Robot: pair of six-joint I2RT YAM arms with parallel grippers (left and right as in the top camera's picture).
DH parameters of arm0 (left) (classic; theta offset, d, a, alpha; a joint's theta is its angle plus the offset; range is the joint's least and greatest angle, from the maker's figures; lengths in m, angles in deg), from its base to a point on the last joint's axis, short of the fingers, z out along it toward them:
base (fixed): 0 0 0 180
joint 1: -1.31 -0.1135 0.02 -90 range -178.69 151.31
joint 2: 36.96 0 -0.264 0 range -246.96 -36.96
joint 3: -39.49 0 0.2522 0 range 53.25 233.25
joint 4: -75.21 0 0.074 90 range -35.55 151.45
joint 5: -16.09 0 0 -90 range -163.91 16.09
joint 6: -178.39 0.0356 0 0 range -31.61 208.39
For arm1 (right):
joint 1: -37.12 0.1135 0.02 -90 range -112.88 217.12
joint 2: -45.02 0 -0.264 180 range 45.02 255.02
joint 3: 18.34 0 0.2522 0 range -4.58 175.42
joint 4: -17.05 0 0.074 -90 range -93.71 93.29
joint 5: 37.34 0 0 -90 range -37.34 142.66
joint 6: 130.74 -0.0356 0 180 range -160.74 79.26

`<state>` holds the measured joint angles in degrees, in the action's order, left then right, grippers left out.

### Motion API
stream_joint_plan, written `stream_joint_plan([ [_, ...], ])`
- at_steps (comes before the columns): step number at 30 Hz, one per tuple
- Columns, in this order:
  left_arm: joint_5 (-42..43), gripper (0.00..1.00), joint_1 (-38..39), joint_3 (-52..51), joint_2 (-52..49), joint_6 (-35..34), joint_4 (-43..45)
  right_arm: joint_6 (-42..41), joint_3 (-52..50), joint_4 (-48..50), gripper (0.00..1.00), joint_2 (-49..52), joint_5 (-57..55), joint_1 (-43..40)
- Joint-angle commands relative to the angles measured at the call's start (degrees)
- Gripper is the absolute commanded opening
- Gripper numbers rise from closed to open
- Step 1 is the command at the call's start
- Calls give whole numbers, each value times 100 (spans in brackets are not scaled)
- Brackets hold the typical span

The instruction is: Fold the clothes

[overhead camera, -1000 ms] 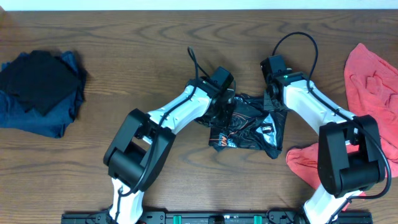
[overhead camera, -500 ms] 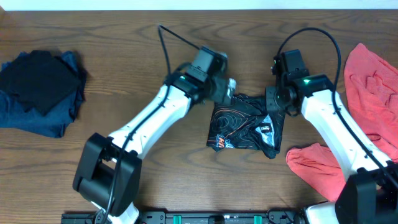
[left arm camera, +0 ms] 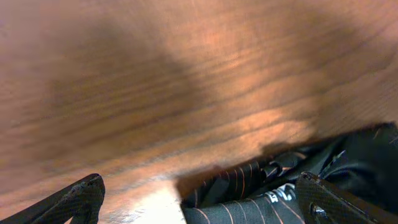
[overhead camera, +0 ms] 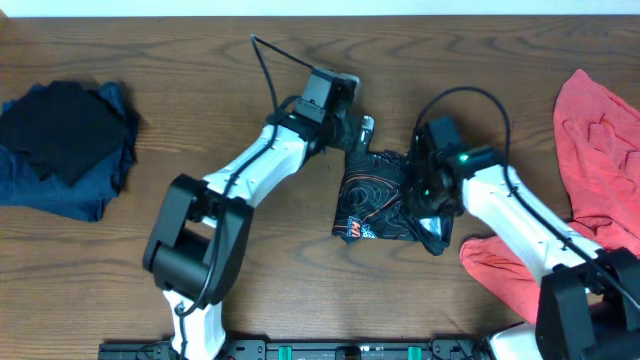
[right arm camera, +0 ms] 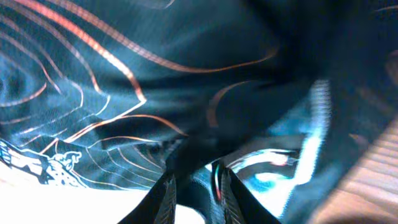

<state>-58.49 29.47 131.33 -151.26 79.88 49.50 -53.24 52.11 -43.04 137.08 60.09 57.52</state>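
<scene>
The clothes are chiefly a black jersey (overhead camera: 385, 200) with thin orange lines, lying folded in a small bundle at the table's middle. My left gripper (overhead camera: 362, 128) hovers just past its far edge, open wide. In the left wrist view the left gripper (left arm camera: 199, 208) has the jersey's edge (left arm camera: 280, 186) lying low between the spread fingers, which do not touch it. My right gripper (overhead camera: 420, 195) is down on the jersey's right part. In the right wrist view its narrow jaws (right arm camera: 198, 196) are part open over a dark fold of the jersey (right arm camera: 124, 74). A coral-red shirt (overhead camera: 600, 130) lies at the far right.
A heap of dark blue and black clothes (overhead camera: 65, 145) sits at the far left. A part of the coral-red shirt (overhead camera: 505, 265) reaches toward the front right, close to the right arm. Bare wooden table (overhead camera: 200, 60) surrounds the jersey.
The left gripper has opened, let go of the jersey and drawn back to its far edge. The right gripper moved from the jersey's far right corner down onto its right part.
</scene>
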Motion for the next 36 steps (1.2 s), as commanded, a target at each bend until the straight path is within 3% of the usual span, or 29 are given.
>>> stream_joint_plan([
  [1, 107, 99, 57, -24, -146, 122, -55, 26, -236, 175, 23, 22, 162, 151],
  [3, 107, 100, 90, -24, -186, 122, -199, 9, -352, 317, 17, 22, 133, 160],
  [6, 105, 95, 120, -24, -232, 144, -494, -221, -439, 343, 1, 22, -304, 140],
  [14, 105, 77, 129, -31, -686, 146, -907, -975, -450, -92, 1, 22, -1593, -17],
  [18, 105, 58, 129, -31, -813, 262, -1104, -1021, -450, -129, 1, 22, -1779, -133],
  [22, 103, 49, 127, -31, -813, 363, -1403, -1016, -452, -133, 1, 22, -1825, -234],
  [26, 107, 28, 136, -31, -813, 354, -2028, -955, -452, -256, 1, 22, -2299, -321],
  [31, 107, 19, 179, -46, -813, 118, -3104, -807, -452, -68, 1, 22, -2809, -472],
  [36, 109, 15, 181, -122, -752, -125, -3504, -42, -452, 815, 4, 22, -2820, -621],
])
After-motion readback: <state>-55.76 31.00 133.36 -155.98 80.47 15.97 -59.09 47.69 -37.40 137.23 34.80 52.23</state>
